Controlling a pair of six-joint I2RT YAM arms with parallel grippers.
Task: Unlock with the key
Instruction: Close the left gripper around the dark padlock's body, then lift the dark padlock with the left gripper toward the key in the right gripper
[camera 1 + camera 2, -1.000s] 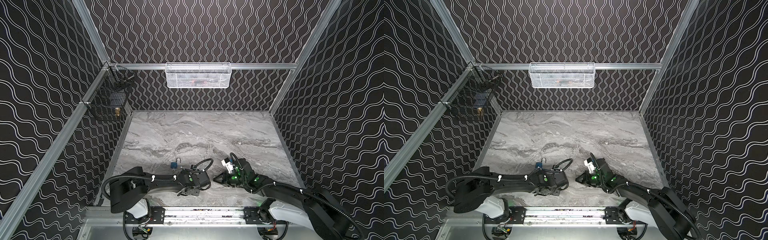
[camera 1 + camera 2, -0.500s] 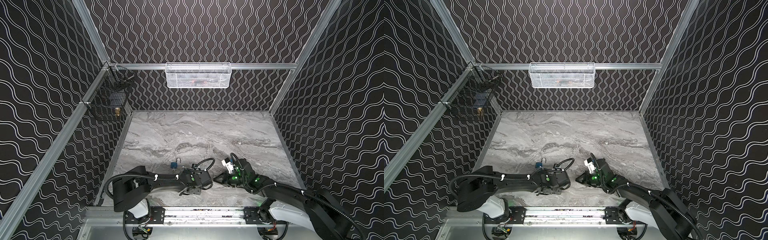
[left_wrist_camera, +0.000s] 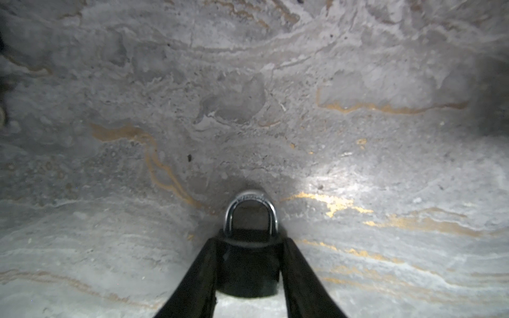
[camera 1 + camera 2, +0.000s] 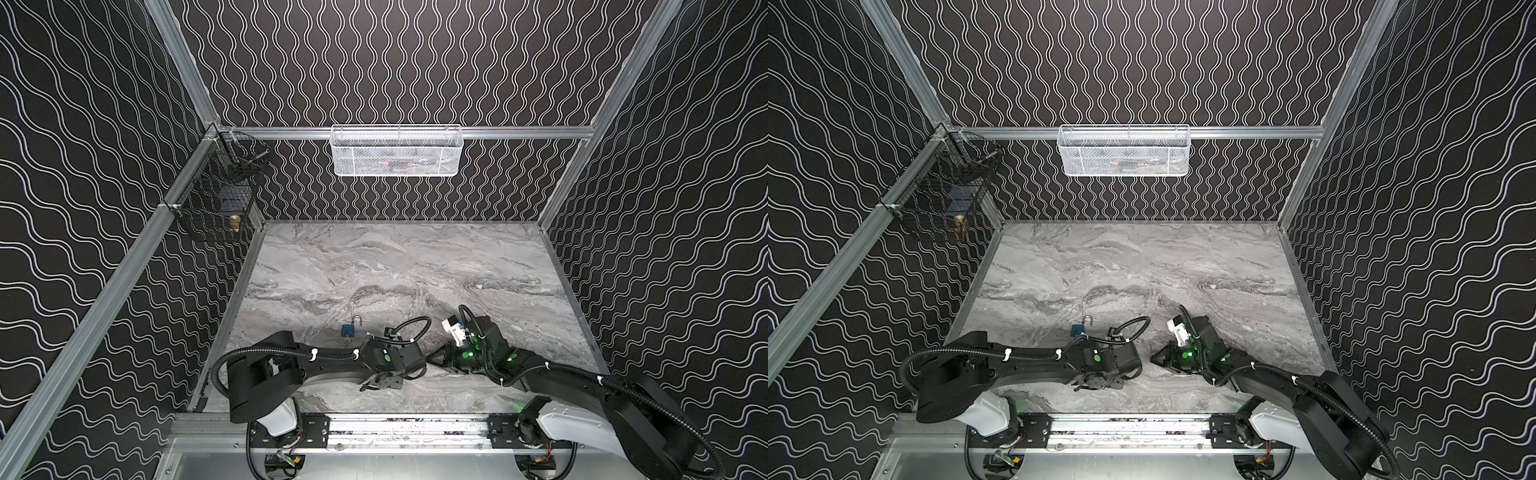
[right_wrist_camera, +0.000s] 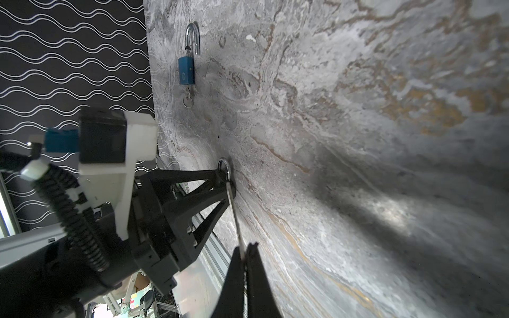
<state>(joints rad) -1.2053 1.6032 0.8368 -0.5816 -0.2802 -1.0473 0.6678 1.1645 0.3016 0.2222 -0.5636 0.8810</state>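
**A:** Why do the left fingers (image 3: 198, 275) sit so low, near the six o'clock edge of the bench (image 4: 415, 270)?

**B:** They brace the black padlock (image 3: 248, 278). Its body sits between them and looks touched on both sides. The shackle (image 3: 249, 209) points away from the wrist, close to the marble. Held so, I judge, the body cannot spin when the key turns.

**A:** And the key?

**B:** The right fingers (image 5: 234, 275) are pinched tight on the key (image 5: 234, 217), which shows edge-on as a thin silver strip. Its far end shows by the padlock's shackle, not at the base, where a keyway would be. It does not look seated inside.

**A:** So the two meet head-on?

**B:** No. In both top views the right fingers come in from between two and three o'clock of the left ones. That puts the key across the lock body, not in line with it.

**A:** What about the blue padlock (image 4: 348, 330)?

**B:** It lies alone at about eleven o'clock from the left fingers, its own shackle open and a ringed key (image 5: 188, 99) in its base. It looks finished and sits clear of the work.

**A:** What comes next?

**B:** Probably lining up the key and pushing it home, then twisting. A slack hold on the body would let it roll.
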